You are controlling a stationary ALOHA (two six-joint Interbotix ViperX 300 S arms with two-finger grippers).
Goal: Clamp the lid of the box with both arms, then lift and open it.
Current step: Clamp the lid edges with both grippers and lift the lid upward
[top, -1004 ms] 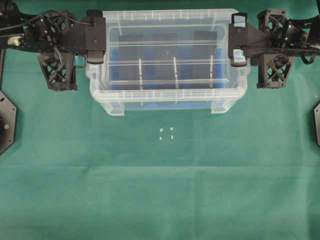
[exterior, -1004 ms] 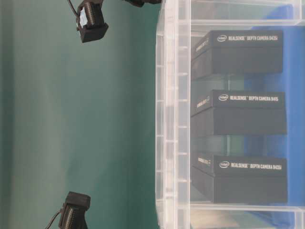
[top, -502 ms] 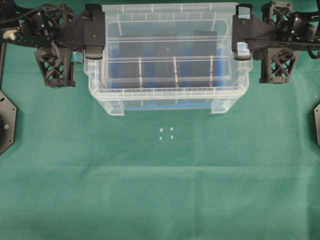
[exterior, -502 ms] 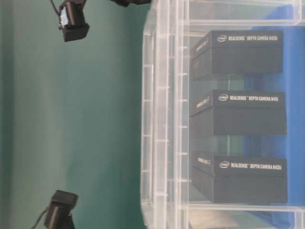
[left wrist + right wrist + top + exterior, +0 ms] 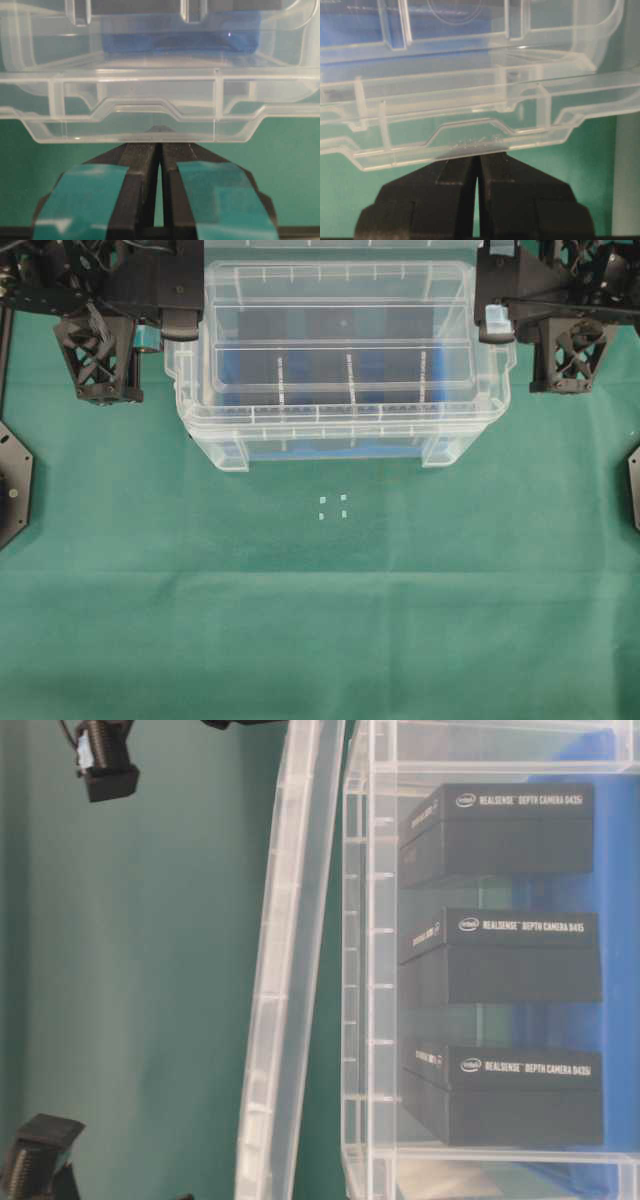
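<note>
The clear lid (image 5: 340,330) hangs above the box (image 5: 330,445), clamped at both short ends. My left gripper (image 5: 182,328) with teal pads is shut on the lid's left edge tab (image 5: 160,120). My right gripper (image 5: 495,328) is shut on the right edge tab (image 5: 470,145). In the table-level view the lid (image 5: 285,970) stands apart from the box's rim (image 5: 360,970), tilted, with a gap between them. Three black cases (image 5: 500,955) stand upright inside on a blue liner. In the wrist views the left gripper (image 5: 160,132) and the right gripper (image 5: 477,156) pinch the lid's rim.
Green cloth covers the table. Several small white markers (image 5: 332,506) lie in front of the box. Black mounts sit at the left edge (image 5: 12,485) and the right edge (image 5: 633,485). Both arms (image 5: 95,350) (image 5: 565,345) flank the box at the back.
Both grippers have risen with the lid between them. The lid has come off the box's rim and a gap has opened; the box stays put.
</note>
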